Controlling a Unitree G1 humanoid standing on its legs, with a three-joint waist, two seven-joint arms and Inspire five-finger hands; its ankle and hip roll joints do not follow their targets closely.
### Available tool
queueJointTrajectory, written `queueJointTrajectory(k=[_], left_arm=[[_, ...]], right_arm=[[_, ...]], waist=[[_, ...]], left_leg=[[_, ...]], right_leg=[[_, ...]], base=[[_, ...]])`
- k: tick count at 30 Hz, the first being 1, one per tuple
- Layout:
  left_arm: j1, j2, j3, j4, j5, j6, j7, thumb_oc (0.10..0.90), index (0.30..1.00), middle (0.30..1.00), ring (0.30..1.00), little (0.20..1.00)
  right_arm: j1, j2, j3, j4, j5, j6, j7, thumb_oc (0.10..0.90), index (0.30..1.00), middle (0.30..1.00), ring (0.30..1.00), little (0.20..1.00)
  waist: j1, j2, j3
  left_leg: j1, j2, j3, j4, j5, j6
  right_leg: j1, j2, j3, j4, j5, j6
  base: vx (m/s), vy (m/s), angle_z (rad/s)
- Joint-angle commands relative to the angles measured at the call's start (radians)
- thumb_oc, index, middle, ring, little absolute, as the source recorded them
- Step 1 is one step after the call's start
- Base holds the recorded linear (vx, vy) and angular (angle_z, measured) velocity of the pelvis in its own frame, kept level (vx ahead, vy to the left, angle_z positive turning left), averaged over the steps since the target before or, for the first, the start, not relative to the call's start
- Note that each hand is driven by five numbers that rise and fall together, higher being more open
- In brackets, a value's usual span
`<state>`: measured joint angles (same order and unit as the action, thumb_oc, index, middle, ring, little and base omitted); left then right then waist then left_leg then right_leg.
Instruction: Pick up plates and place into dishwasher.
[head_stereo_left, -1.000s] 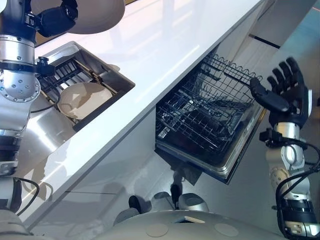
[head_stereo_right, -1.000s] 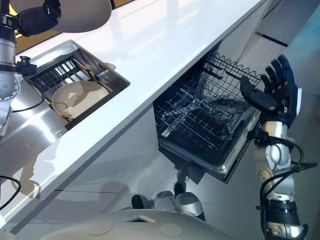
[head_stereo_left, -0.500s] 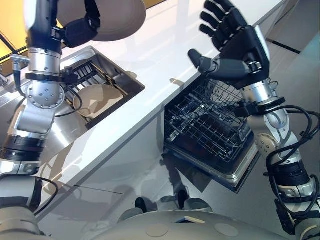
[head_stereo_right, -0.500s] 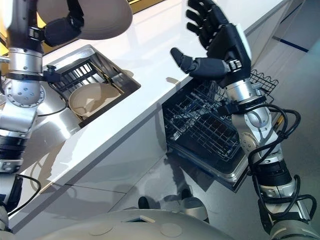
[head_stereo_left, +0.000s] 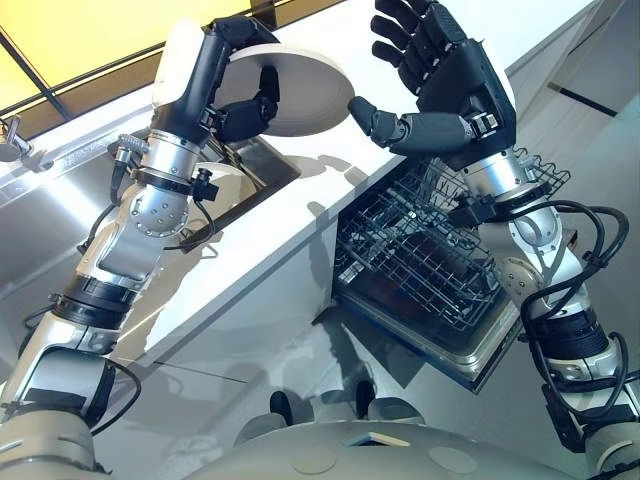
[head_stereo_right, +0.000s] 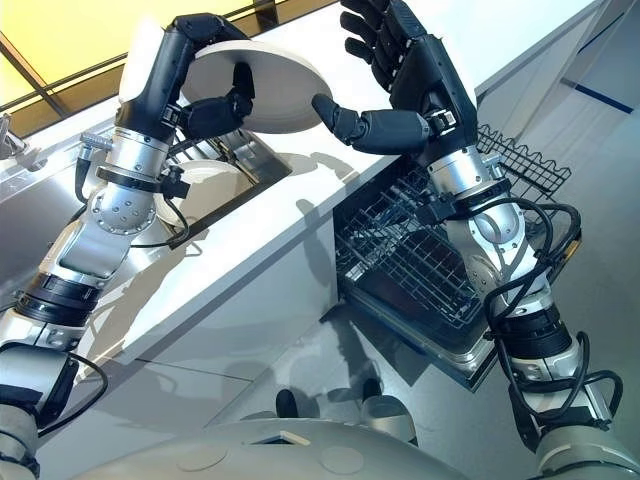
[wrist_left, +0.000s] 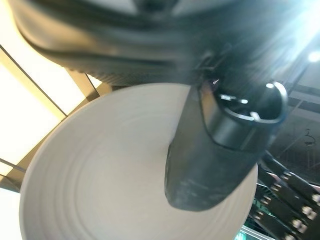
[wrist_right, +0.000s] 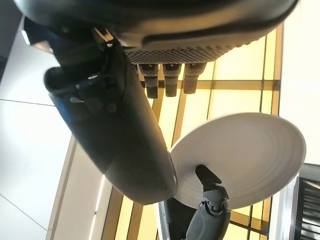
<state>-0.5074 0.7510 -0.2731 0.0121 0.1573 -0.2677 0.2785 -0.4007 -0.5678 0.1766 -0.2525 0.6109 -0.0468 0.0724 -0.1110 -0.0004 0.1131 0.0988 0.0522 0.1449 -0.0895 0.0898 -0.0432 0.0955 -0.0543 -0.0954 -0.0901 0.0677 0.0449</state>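
Plate (head_stereo_left: 295, 95): held above the counter (head_stereo_left: 300, 215) by the left hand (head_stereo_left: 222, 70), fingers behind it and thumb on its near face. Right hand (head_stereo_left: 460, 85): fingers spread, empty, just beside the plate's edge. Rack (head_stereo_left: 420, 260): pulled out, lower right. Plate is probably stiff, slick and breakable; best gripped at the rim.

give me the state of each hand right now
Left hand: shut on the plate, holding it up above the counter.
Right hand: open, holding nothing, beside the plate.
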Motion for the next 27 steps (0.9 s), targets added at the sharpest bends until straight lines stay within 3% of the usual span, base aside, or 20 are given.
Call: queueJointTrajectory(k=[1,9,18,27], left_arm=[[-0.09,0.004,0.011,-0.1,0.01,-0.101,0.043,0.1,0.3,0.3,0.3,0.2],[-0.098,-0.01,-0.03,-0.119,0.031,-0.107,0.036,0.1,0.3,0.3,0.3,0.2],[-0.112,-0.022,-0.07,-0.13,0.021,-0.107,0.005,0.1,0.3,0.3,0.3,0.2],[-0.116,-0.052,-0.107,-0.141,-0.001,-0.113,-0.053,0.1,0.3,0.3,0.3,0.2]], right_arm=[[-0.142,0.033,0.01,-0.035,0.06,-0.035,-0.001,0.8,0.9,0.9,0.9,0.9],[-0.154,0.053,0.062,0.015,0.069,0.045,0.004,0.8,0.9,0.9,0.9,0.9],[-0.173,0.068,0.088,0.053,0.047,0.037,-0.008,0.8,0.9,0.9,0.9,0.9],[-0.182,0.078,0.106,0.068,0.016,0.071,-0.006,0.8,0.9,0.9,0.9,0.9]], waist=[[0.016,0.0,-0.078],[0.024,-0.004,-0.079],[0.029,-0.005,-0.075],[0.031,-0.006,-0.074]], left_leg=[[0.006,-0.074,-0.018,0.002,-0.081,0.032],[0.005,-0.074,-0.028,0.002,-0.077,0.032],[0.002,-0.074,-0.037,0.002,-0.072,0.032],[-0.001,-0.075,-0.044,0.002,-0.07,0.033]], right_leg=[[-0.026,0.08,-0.055,0.123,-0.111,0.045],[-0.026,0.077,-0.06,0.126,-0.11,0.048],[-0.026,0.077,-0.061,0.125,-0.104,0.049],[-0.028,0.075,-0.06,0.124,-0.102,0.051]], base=[[0.0,0.0,0.0],[0.0,0.0,0.0],[0.0,0.0,0.0],[0.0,0.0,0.0]])
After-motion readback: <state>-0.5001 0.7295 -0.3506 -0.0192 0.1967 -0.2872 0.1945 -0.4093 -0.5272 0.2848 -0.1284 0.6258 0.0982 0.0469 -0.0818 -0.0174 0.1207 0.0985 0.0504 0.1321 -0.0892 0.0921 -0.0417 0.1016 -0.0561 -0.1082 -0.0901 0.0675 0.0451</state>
